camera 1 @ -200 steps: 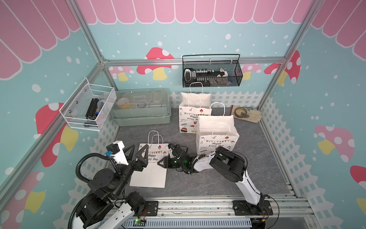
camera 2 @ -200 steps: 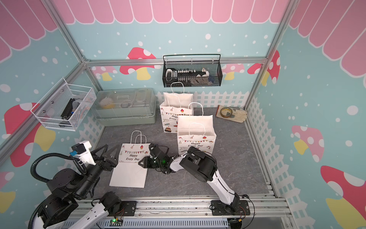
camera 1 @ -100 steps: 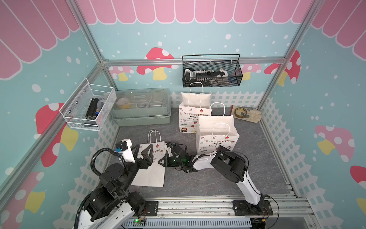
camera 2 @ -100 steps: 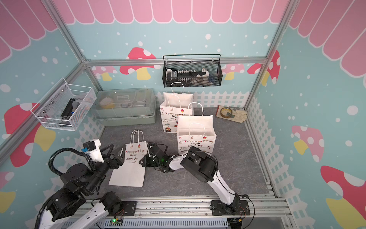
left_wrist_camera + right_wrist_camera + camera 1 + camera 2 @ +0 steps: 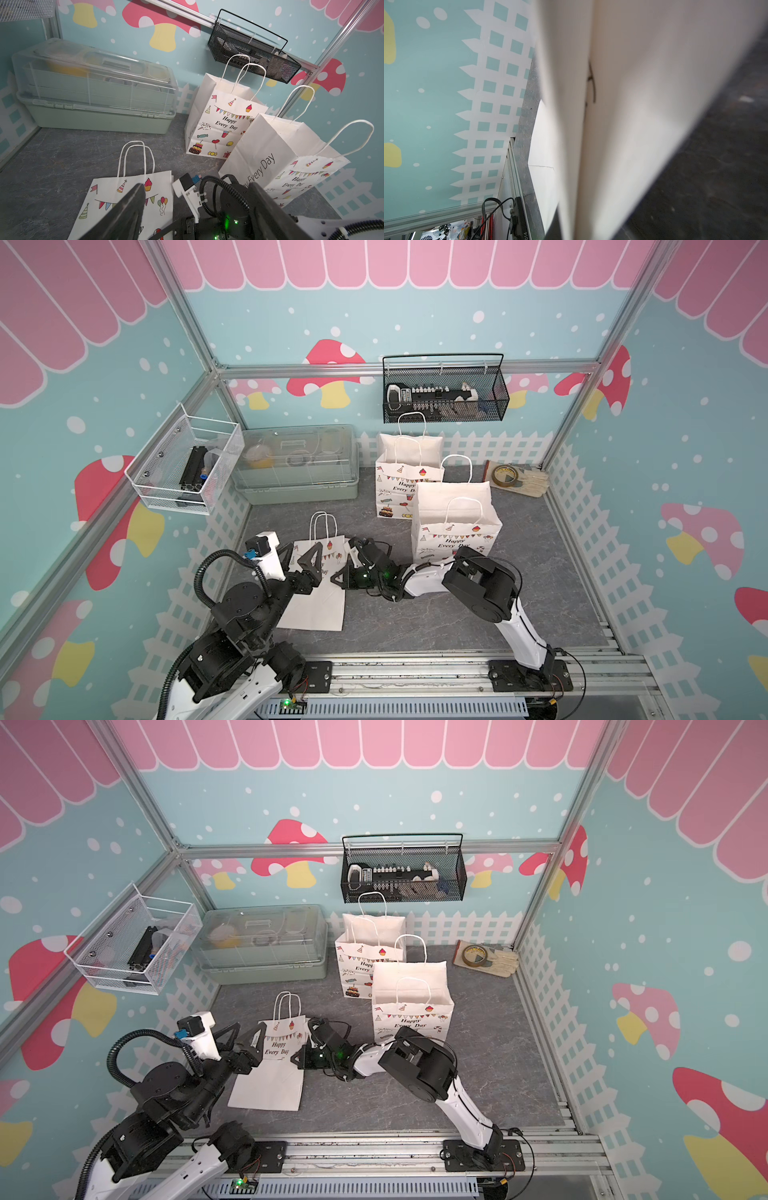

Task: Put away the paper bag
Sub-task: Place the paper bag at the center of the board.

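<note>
Paper bag (image 5: 320,605) flat; right jaws at edge; bare floor (image 5: 415,624) beside.

In a top view the left arm (image 5: 249,605) rises from the lower left, and the left gripper (image 5: 301,558) has its jaws spread wide. The right arm (image 5: 478,585) folds low toward centre. The right gripper (image 5: 345,565) is turned sideways, its jaw state unclear.

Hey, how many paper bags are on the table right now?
3. The flat bag lies toward the front. Two stand upright: the rear bag by the fence, and the middle bag just in front of it. None seems hidden.
</note>
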Motion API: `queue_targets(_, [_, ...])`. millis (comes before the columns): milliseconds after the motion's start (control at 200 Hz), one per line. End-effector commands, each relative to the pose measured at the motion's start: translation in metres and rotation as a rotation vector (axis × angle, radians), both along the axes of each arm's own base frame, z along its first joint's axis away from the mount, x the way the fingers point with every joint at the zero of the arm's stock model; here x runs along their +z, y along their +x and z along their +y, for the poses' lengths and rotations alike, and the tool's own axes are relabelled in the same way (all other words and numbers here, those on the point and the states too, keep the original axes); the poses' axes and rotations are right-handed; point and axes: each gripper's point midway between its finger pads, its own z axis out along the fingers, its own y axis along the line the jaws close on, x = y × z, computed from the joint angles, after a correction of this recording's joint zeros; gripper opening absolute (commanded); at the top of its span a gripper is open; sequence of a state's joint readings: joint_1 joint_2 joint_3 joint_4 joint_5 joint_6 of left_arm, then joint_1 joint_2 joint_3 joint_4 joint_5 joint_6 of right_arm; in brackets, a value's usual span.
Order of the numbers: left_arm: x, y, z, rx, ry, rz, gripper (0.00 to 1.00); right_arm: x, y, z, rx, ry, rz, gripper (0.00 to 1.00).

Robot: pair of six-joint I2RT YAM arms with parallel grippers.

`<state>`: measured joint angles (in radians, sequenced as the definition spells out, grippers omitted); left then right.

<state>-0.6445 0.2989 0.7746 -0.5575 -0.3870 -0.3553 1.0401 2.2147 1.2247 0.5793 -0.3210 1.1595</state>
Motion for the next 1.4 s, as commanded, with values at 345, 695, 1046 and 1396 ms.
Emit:
queue_targets(345, [-0.013, 0.008, -0.001, 0.024, 0.012, 0.014, 0.78, 0.016, 0.006, 0.015, 0.005, 0.029, -0.027, 0.05])
queue_targets(695, [-0.015, 0.008, -0.002, 0.021, 0.010, 0.015, 0.77, 0.012, 0.010, 0.020, 0.034, -0.023, -0.051, 0.06])
queue_targets(1046, [-0.012, 0.004, 0.002, 0.027, 0.007, 0.006, 0.77, 0.018, 0.012, 0.010, 0.018, -0.049, -0.088, 0.41])
queue_targets(1396, [-0.009, 0.002, 0.004, 0.030, 0.004, -0.001, 0.78, 0.014, 0.015, -0.018, -0.003, -0.131, -0.129, 0.29])
